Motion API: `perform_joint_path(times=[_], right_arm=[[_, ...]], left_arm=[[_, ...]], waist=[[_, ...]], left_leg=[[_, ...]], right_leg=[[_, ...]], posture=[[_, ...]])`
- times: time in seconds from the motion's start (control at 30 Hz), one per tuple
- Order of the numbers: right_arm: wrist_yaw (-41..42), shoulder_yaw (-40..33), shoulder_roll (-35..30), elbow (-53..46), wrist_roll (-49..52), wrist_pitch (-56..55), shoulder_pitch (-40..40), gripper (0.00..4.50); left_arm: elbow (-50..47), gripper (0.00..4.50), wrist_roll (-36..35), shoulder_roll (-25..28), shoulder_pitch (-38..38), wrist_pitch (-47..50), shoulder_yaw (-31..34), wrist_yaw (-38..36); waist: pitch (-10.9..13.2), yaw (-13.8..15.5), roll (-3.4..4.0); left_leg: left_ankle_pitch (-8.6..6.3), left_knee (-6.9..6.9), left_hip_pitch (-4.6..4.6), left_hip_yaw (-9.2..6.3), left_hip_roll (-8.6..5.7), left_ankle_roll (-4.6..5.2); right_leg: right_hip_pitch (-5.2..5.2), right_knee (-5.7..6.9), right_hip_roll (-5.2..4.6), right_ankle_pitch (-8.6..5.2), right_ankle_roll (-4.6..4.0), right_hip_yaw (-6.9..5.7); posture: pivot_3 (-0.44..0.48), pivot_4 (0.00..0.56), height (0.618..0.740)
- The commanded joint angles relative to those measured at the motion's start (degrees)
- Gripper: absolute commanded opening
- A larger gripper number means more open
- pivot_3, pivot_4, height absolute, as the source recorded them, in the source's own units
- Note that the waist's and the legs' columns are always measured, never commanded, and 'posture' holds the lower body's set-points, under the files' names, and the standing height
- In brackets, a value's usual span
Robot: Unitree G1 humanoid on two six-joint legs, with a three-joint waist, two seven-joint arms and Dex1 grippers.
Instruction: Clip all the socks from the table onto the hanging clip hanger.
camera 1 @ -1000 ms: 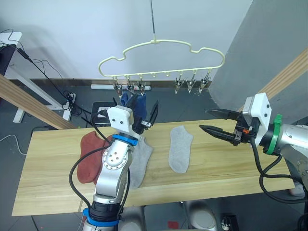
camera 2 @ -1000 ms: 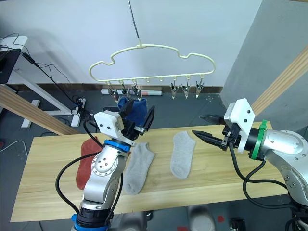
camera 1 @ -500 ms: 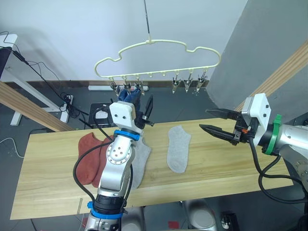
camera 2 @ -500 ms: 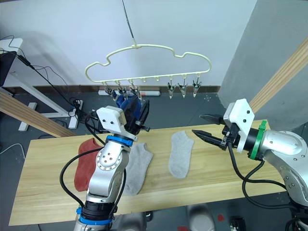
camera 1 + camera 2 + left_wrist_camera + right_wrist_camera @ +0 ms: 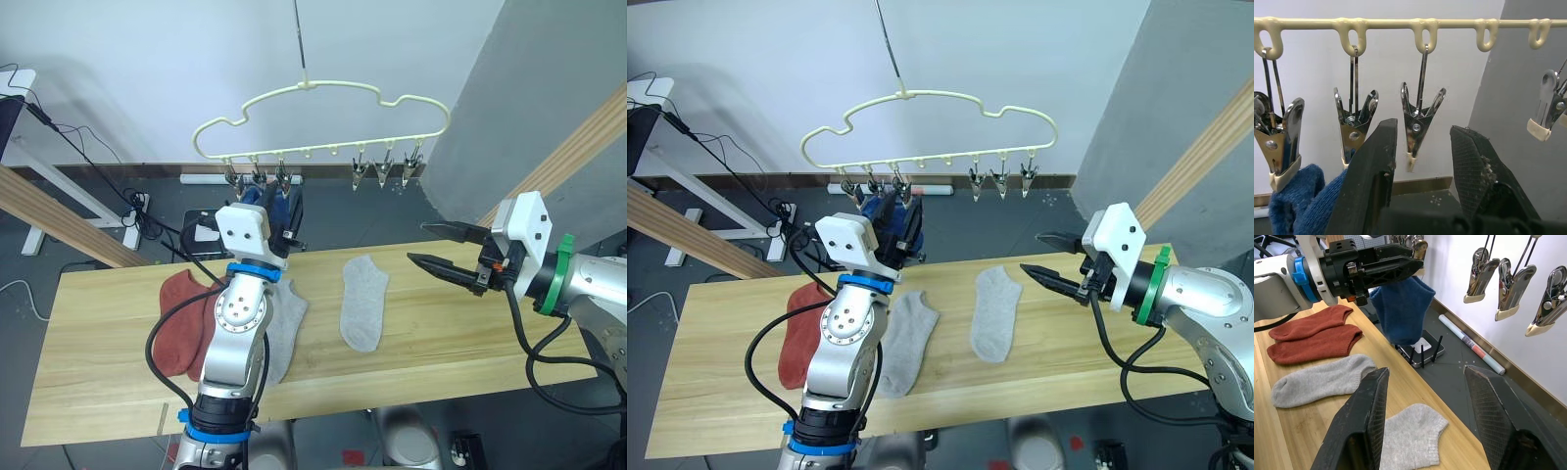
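The cream clip hanger (image 5: 1449, 22) hangs above the table's (image 5: 441, 343) far edge. Blue socks (image 5: 263, 201) hang from its leftmost clips. My left gripper (image 5: 287, 208) is raised beside them, open, its fingers (image 5: 1371, 181) on either side of the third clip (image 5: 1418, 129) and apart from it. On the planks lie two rust-red socks (image 5: 181, 318) at the left, a grey sock (image 5: 286, 328) partly behind my left arm, and another grey sock (image 5: 364, 299) in the middle. My right gripper (image 5: 416, 243) hovers open over the table's right part, holding nothing.
Three bare clips (image 5: 387, 168) hang at the hanger's right end. Slanted wooden beams stand at the left (image 5: 59, 211) and right (image 5: 578, 157). Behind the table the floor holds cables, a white tube and a black device (image 5: 201, 225).
My left gripper has stayed up at the clips and its fingers have drawn closer together. The camera shifted a little a second ago. The right arm has stayed put.
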Motion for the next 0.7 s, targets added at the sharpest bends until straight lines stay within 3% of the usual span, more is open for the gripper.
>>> perform_joint_path(times=[0.03, 0.7], right_arm=[[0.11, -0.66, -0.42, -1.48, 0.17, -0.97, 0.16, 2.55], [1.22, -0.30, -0.25, -0.97, 0.96, -0.88, -0.76, 2.55]], left_arm=[[-1.24, 1.87, 0.13, -0.35, -1.11, -1.33, 0.20, 0.05], [-1.59, 1.87, 0.04, -1.63, -5.48, 2.02, 1.79, 2.21]], waist=[[0.00, 0.00, 0.00], [0.00, 0.01, -0.01]], left_leg=[[0.00, 0.00, 0.00, 0.00, 0.00, 0.00], [0.00, 0.04, 0.01, -0.02, -0.01, 0.00]], right_leg=[[0.00, 0.00, 0.00, 0.00, 0.00, 0.00], [0.03, 0.03, 0.00, 0.04, -0.06, -0.02]], posture=[[-0.302, 0.352, 0.737], [-0.303, 0.352, 0.737]])
